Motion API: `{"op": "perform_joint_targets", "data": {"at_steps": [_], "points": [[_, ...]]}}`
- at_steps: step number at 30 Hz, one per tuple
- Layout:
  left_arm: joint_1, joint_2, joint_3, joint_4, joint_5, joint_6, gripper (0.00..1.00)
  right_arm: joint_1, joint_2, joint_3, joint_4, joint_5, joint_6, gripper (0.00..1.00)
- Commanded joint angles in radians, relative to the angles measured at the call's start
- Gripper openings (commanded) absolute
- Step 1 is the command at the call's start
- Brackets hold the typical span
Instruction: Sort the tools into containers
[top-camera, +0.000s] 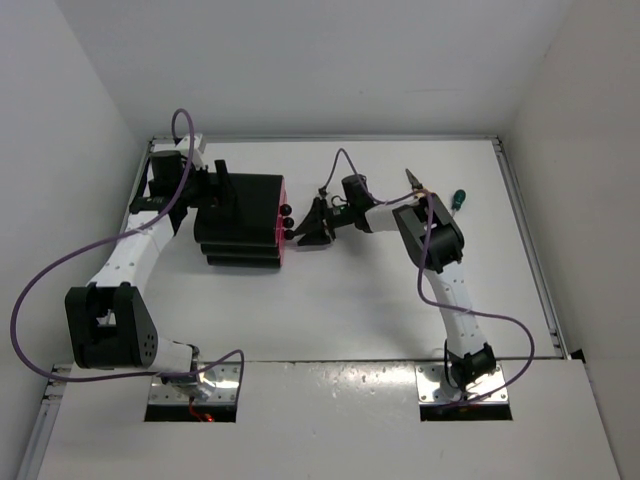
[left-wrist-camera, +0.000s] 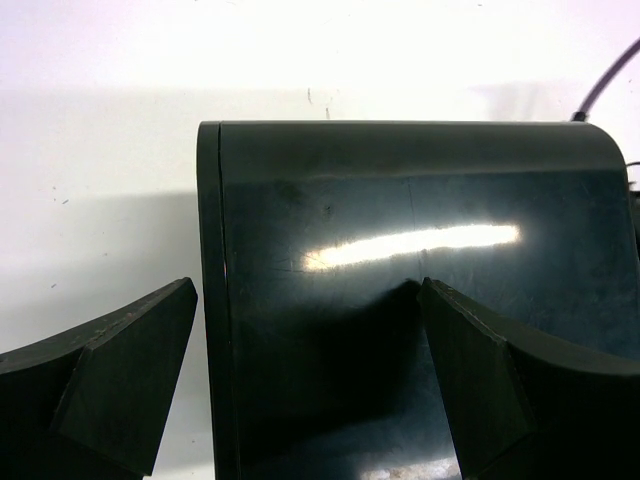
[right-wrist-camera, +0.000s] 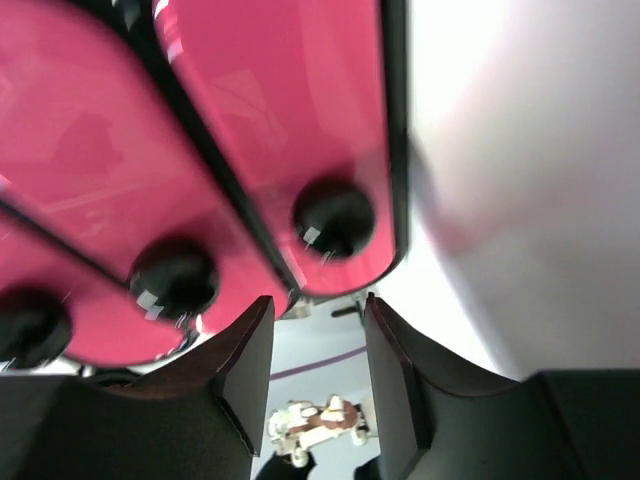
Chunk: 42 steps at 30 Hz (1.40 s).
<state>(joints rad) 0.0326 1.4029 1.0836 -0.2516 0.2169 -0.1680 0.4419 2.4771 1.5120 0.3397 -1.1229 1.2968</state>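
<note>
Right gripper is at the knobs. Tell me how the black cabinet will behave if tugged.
The cabinet has a glossy shell, suggesting rigid, fairly light plastic. On the smooth table it may slide. The left gripper straddling its edge could brace it.

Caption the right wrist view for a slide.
Right end effector, open, facing a black knob on the stacked pink drawers.

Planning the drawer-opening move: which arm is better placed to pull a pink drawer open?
Right. The right end effector sits open just in front of the drawer fronts, jaws nearly lined up with a knob. The left end effector is at the cabinet's black shell, away from knobs.
</note>
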Motion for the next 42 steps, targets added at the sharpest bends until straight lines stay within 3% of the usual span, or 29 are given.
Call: {"op": "perform_joint_targets", "data": {"at_steps": [1,8,16,42], "points": [[0.001,0.025,-0.063,-0.164,-0.048,0.048,1.0,-0.031,-0.13,-0.059,0.024,-0.048,0.013,0.43],[0.001,0.016,-0.063,-0.164,-0.048,0.048,1.0,-0.06,-0.244,-0.162,0.073,-0.037,0.022,0.45],[0.001,0.007,-0.063,-0.164,-0.048,0.039,1.0,-0.046,-0.208,-0.164,0.274,0.005,0.222,0.47],[0.001,0.016,-0.082,-0.155,-0.039,0.039,1.0,0.011,-0.043,0.011,0.262,0.043,0.222,0.5]]}}
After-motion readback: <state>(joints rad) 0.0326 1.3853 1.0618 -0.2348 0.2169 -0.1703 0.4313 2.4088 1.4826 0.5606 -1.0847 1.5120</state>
